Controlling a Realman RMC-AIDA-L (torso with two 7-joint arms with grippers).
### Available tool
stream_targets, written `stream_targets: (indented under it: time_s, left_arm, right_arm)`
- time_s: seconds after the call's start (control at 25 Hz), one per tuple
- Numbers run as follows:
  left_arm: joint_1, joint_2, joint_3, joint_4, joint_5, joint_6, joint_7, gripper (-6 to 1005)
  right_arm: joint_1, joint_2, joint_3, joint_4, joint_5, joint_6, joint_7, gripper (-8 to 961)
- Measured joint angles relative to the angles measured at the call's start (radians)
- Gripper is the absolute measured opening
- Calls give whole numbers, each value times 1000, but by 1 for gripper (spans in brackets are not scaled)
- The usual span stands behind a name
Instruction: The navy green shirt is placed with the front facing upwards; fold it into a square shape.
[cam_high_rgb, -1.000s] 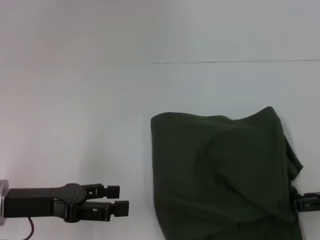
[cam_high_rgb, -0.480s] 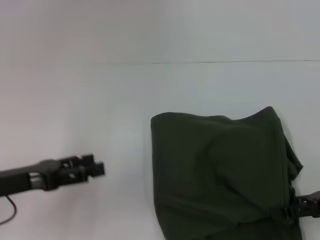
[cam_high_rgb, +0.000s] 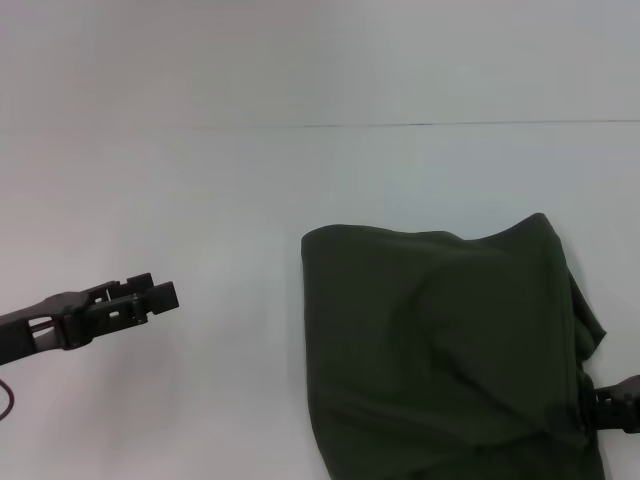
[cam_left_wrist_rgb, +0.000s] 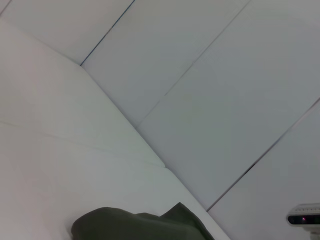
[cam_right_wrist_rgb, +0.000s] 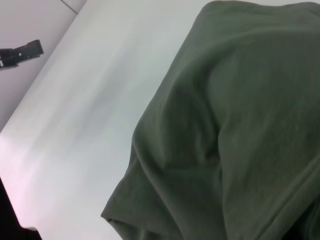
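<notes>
The navy green shirt (cam_high_rgb: 445, 350) lies bunched at the right gripper (cam_high_rgb: 612, 410), its grip impossible to tell; the left gripper (cam_high_rgb: 150, 297), seemingly clenched, hovers well apart over the table (cam_high_rgb: 200, 200).

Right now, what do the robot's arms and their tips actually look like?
Both are black. The left end effector is a blocky tip with flat squared fingers on a slim black arm, showing paler metal patches near its base; a thin dark cable loops below it at the picture's edge. Only a small black stub of the right end effector shows beside the green shirt.
</notes>
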Motion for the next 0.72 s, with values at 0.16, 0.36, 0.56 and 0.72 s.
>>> stream_targets:
  time_s: [0.16, 0.36, 0.56, 0.72]
  left_arm:
    - [0, 1, -1, -6, 0, -3, 5, 948]
    - [2, 1, -2, -6, -1, -3, 5, 947]
    - [3, 0, -3, -7, -2, -4, 6, 947]
    - [3, -1, -3, -9, -2, -4, 6, 947]
  right_arm:
    - [1, -4, -3, 0, 0, -6, -2, 205]
    - [1, -10, -1, -1, 0, -22, -12, 106]
    - [1, -33, 23, -1, 10, -80, -35, 25]
    - [1, -57, 57, -2, 11, -118, -47, 20]
